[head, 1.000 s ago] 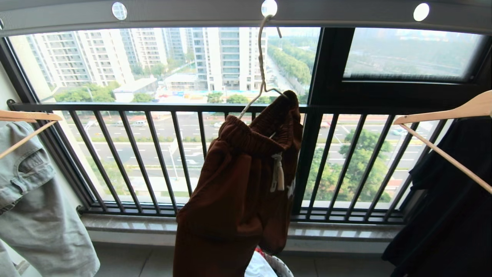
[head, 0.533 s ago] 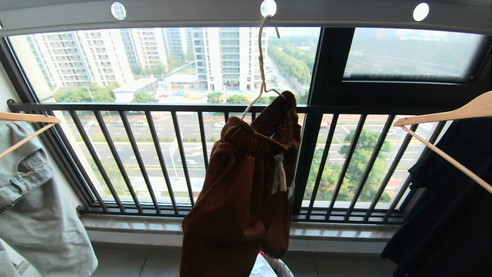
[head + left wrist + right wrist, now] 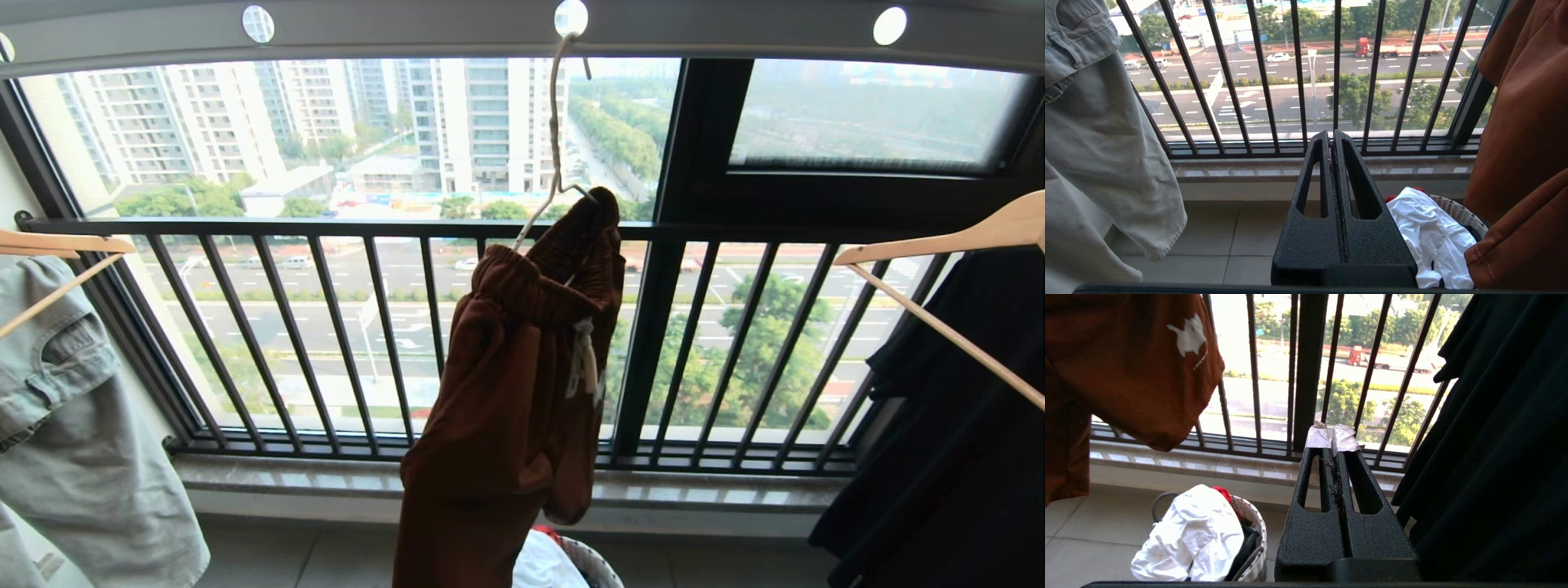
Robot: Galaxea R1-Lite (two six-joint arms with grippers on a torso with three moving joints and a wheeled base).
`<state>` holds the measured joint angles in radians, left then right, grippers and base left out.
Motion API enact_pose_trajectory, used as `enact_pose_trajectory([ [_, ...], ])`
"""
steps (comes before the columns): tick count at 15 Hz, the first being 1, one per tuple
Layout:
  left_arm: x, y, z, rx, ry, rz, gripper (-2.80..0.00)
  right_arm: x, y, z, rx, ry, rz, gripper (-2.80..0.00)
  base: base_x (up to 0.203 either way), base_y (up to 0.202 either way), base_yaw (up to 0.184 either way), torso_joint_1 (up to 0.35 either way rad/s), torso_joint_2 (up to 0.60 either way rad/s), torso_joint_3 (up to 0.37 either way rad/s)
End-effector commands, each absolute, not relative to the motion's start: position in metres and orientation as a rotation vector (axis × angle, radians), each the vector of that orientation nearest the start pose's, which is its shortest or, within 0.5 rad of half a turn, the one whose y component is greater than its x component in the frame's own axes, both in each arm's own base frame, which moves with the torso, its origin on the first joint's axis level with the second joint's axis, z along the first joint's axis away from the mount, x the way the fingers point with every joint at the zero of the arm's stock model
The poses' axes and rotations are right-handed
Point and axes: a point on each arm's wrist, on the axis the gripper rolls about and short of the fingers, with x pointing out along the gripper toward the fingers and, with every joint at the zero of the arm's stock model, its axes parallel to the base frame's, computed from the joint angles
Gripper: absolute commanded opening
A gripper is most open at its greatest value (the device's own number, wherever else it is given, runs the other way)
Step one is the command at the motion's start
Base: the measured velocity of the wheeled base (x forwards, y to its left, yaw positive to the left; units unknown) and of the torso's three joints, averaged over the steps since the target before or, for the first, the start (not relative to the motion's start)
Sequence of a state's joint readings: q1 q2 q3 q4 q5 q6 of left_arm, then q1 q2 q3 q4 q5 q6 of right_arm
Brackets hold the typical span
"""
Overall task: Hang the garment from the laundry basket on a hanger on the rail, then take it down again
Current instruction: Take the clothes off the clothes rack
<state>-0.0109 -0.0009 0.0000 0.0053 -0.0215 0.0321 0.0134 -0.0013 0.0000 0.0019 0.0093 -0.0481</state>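
The rust-brown garment [image 3: 506, 384] hangs bunched on the thin cream hanger [image 3: 556, 131], whose hook sits in a hole of the grey rail [image 3: 694, 28]. Its leg shows in the left wrist view [image 3: 1527, 134], and its white animal print shows in the right wrist view [image 3: 1189, 335]. The laundry basket [image 3: 1251, 522] stands on the floor below, with white cloth heaped in it. Neither arm shows in the head view. My left gripper [image 3: 1331, 136] is shut and empty, low beside the garment. My right gripper [image 3: 1332, 435], with pale tape on its tips, is also shut and empty.
A pale denim garment [image 3: 73, 425] hangs on a wooden hanger at the left. A black garment [image 3: 947, 425] hangs on another wooden hanger [image 3: 947, 245] at the right. The black railing [image 3: 343, 343] and a stone sill [image 3: 286, 478] stand behind, above a tiled floor [image 3: 1208, 241].
The hanging garment has swung and turned to the right, narrowing in view; its lower hem has shifted right. The hanger stays hooked in the rail.
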Motion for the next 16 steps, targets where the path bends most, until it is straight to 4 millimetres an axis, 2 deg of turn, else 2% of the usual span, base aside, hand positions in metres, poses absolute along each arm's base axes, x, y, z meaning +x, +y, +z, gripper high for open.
enact_pose_trajectory([
  [1, -0.023, 0.000, 0.074, 0.032, 0.007, -0.032, -2.80, -0.023, 0.000, 0.075, -0.048, 0.001, 0.025, -2.80, 0.000, 0.000, 0.000, 0.000, 0.00, 0.000],
  [8, -0.023, 0.000, 0.074, 0.035, 0.007, -0.032, -2.80, -0.023, 0.000, 0.075, -0.057, 0.001, 0.025, -2.80, 0.000, 0.000, 0.000, 0.000, 0.00, 0.000],
  [10, -0.024, 0.000, 0.081, 0.038, -0.028, -0.035, -2.80, -0.023, 0.000, 0.075, -0.058, 0.001, 0.025, -2.80, 0.000, 0.000, 0.000, 0.000, 0.00, 0.000],
  [12, -0.029, -0.001, 0.102, 0.036, -0.087, -0.055, -2.80, -0.023, 0.000, 0.075, -0.058, 0.001, 0.026, -2.80, 0.000, 0.000, 0.000, 0.000, 0.00, 0.000],
  [16, -0.018, -0.003, 0.161, 0.037, -0.055, -0.145, -2.80, -0.023, 0.000, 0.075, -0.060, 0.001, 0.026, -2.80, 0.000, 0.000, 0.000, 0.000, 0.00, 0.000],
])
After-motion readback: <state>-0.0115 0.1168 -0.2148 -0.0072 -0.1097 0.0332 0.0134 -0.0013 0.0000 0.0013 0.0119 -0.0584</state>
